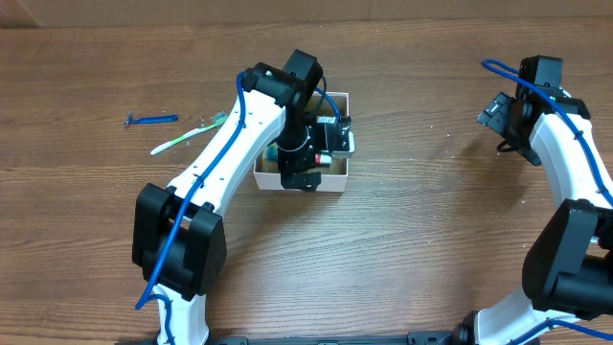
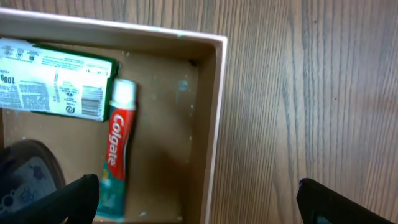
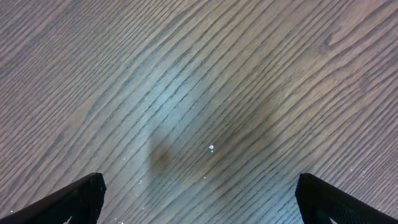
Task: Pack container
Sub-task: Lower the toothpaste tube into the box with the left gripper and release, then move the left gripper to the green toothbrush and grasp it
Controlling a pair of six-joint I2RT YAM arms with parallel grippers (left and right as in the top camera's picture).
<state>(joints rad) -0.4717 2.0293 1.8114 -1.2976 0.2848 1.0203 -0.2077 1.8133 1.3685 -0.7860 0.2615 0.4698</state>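
The box [image 1: 335, 184] sits at the middle of the table [image 1: 412, 259], directly beneath the left gripper [image 2: 199, 199], whose jaws stand wide apart and hold nothing. Toothpaste [image 2: 116, 155] and a soap packet [image 2: 56, 78] lie flat inside. Probable step: fetch the toothbrush [image 1: 187, 137]. First raise the gripper vertically, clear of the box wall. The right gripper [image 3: 199, 196] hangs over the table, spread wide, empty.

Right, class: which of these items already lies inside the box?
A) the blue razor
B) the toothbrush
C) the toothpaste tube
C: the toothpaste tube lies on the floor of the box, while the toothbrush and razor lie outside it on the table.
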